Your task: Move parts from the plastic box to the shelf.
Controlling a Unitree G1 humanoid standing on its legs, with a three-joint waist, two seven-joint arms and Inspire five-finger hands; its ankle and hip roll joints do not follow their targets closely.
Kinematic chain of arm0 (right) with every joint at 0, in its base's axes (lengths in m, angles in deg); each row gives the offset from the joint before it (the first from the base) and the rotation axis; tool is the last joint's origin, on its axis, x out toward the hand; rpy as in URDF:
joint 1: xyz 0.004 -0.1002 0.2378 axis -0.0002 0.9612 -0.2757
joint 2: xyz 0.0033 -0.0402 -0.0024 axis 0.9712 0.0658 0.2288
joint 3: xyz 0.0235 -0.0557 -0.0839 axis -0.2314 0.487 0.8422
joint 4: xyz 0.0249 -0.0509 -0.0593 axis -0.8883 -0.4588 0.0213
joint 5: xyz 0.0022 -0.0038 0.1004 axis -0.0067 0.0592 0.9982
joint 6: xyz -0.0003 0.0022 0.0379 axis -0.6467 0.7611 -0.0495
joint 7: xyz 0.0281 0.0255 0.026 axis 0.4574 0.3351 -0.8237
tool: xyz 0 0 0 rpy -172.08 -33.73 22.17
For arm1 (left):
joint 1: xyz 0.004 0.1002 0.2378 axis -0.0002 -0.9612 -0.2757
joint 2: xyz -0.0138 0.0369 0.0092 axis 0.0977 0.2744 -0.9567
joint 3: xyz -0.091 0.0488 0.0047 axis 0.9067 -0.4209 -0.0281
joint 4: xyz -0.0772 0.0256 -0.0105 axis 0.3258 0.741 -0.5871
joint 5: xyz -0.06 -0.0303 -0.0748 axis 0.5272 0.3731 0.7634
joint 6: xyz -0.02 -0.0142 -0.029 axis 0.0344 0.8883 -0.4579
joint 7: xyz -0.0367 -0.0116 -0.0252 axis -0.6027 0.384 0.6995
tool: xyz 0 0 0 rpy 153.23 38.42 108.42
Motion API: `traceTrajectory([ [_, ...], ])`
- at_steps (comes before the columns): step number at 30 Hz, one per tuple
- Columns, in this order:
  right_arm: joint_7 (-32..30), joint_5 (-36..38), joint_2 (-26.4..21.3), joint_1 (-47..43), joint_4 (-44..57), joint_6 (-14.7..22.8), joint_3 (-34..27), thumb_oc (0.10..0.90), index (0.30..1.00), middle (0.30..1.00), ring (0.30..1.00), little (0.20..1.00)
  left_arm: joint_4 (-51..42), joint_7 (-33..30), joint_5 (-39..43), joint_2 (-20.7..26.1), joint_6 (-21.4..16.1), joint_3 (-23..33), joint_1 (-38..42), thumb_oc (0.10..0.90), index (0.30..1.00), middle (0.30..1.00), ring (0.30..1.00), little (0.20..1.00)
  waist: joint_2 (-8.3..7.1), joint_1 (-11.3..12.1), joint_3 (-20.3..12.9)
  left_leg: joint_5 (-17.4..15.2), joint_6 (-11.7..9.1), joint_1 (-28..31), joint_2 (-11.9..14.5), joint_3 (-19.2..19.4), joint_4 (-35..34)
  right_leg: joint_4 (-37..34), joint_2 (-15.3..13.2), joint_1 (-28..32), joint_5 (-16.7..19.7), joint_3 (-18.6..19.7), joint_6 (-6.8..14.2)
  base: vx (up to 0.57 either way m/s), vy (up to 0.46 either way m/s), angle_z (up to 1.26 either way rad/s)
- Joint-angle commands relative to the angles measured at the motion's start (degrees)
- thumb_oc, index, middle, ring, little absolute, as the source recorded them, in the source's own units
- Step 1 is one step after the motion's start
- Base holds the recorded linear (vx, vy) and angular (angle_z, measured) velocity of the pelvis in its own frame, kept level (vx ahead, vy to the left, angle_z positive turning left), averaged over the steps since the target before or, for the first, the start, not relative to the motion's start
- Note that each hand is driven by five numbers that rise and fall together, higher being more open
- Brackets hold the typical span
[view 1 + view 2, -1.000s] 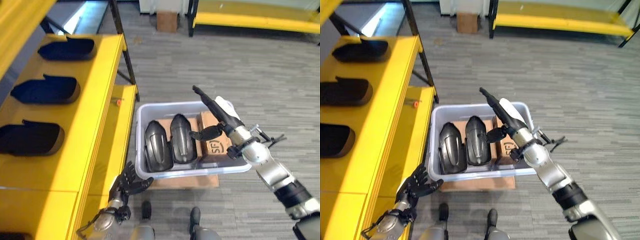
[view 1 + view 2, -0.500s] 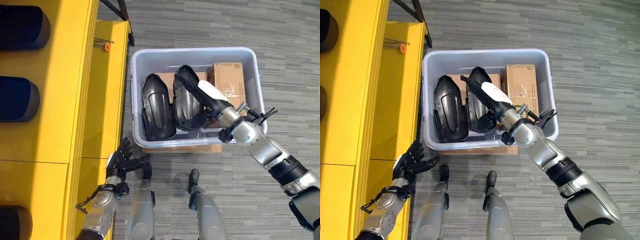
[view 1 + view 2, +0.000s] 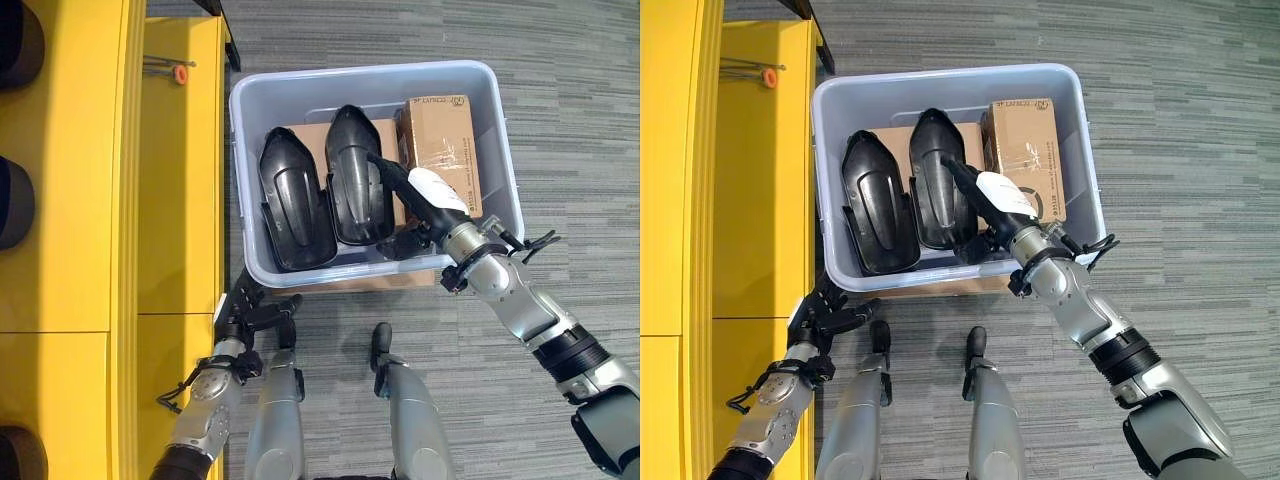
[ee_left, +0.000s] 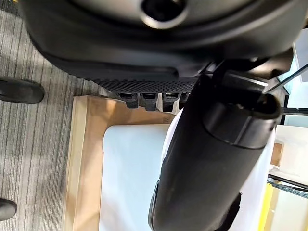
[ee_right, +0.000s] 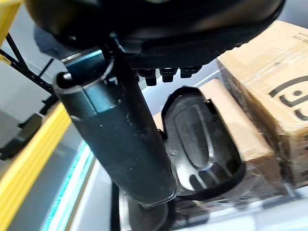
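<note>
Reaching over the plastic box (image 3: 505, 150), right hand (image 3: 415, 195) fingers straight.

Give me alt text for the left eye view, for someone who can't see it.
The robot's right hand reaches with straight fingers over a grey plastic box on top of a cardboard box, above two black parts lying side by side next to a cardboard carton. A yellow shelf stands beside the box, and the left hand hangs open near it.
</note>
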Motion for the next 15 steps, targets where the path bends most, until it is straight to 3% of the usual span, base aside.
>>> traceTrajectory([
  [1,-4.95,-3.06,0.52,-4.19,3.29,2.71,-4.58,0.900,1.000,1.000,1.000,1.000,-5.65,-0.80,-0.65,0.98,-5.02,1.83,-0.92,0.900,1.000,1.000,1.000,1.000,-1.36,0.74,-1.82,-6.35,-1.76,1.29,4.56,-0.78,6.93,-4.92,-6.09,2.76,6.42,2.09,5.39,0.00,0.000,0.00],
  [15,-6.45,-4.12,1.72,-6.43,1.47,1.96,-4.28,0.900,1.000,1.000,1.000,1.000,-5.91,-1.48,-0.37,1.04,-5.21,1.42,-0.33,0.900,1.000,1.000,1.000,1.000,-1.45,1.45,-1.22,-5.64,-1.57,-0.61,4.01,-1.48,6.04,-6.04,-6.38,2.47,6.88,0.95,5.38,0.00,-0.001,0.02],
])
